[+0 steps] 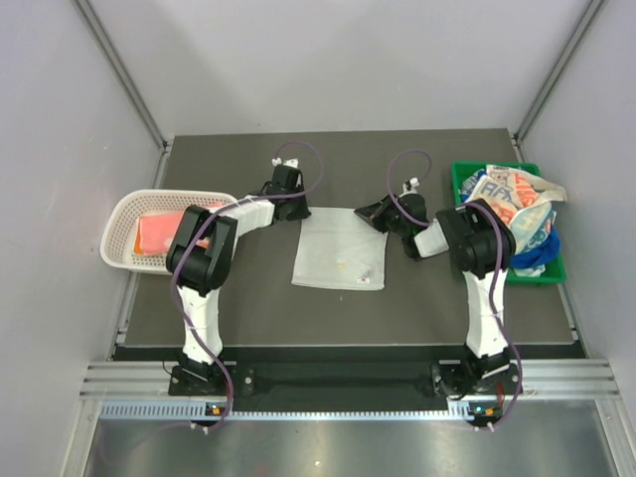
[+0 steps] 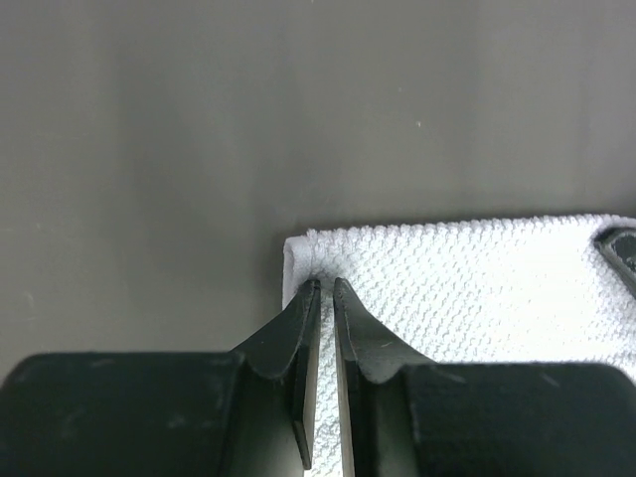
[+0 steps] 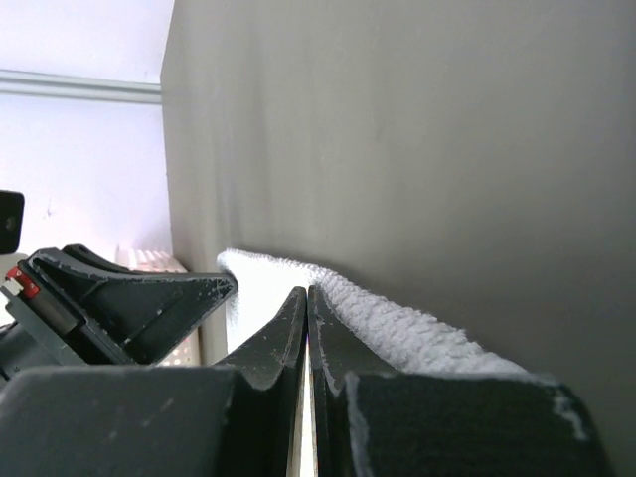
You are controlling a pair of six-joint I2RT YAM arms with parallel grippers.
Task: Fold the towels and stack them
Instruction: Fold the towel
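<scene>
One white towel [image 1: 338,253]: left tool [image 2: 326,283] pinching far-left corner, right tool [image 3: 306,290] clenched at far-right corner.

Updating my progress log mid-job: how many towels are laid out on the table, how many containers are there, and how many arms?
Towels laid out on the table: 1 (white towel)
Containers: 2 (white basket, green bin)
Arms: 2 (left arm, right arm)
Total: 5
</scene>
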